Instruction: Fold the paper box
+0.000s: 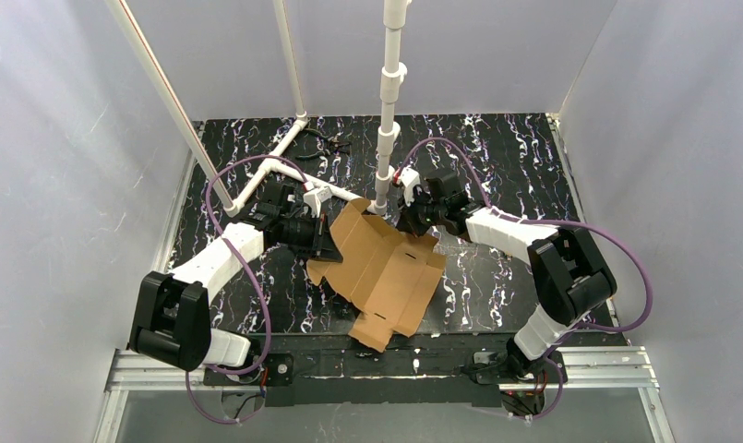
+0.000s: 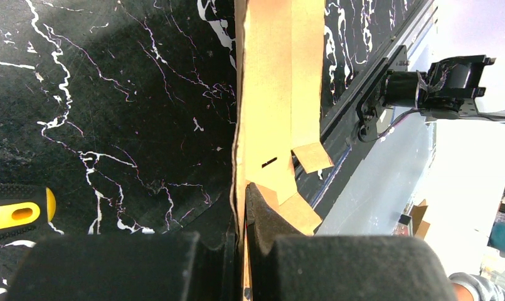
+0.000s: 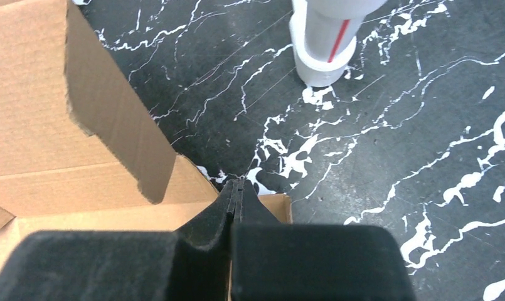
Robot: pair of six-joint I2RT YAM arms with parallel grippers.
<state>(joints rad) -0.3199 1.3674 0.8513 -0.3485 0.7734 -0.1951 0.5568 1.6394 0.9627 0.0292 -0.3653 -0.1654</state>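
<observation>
the paper box [image 1: 386,272] is an unfolded cardboard sheet lying mid-table [image 1: 506,166] between the two arms. its long axis runs, slightly slanted, from the white pipe post [image 1: 387,138] at the far side back toward the arm bases. the left gripper [image 1: 328,242] sits at the sheet's left long edge. in the left wrist view its fingers [image 2: 265,219] are drawn narrow with the cardboard edge running between them, so it holds the sheet by that side. the right gripper [image 1: 412,221] is at the sheet's far right corner, just beside the post. its fingers [image 3: 249,204] are pressed together, with cardboard showing on both sides of the tips, and it cannot be told whether an edge is pinched there. in the right wrist view one flap stands raised off the table. since the sheet lies between the tools, each arm is nearest its own long side. the coming fold likely turns on raising a side panel about a crease parallel to the long axis, and the left arm is better placed to swing its edge up and inward.
</observation>
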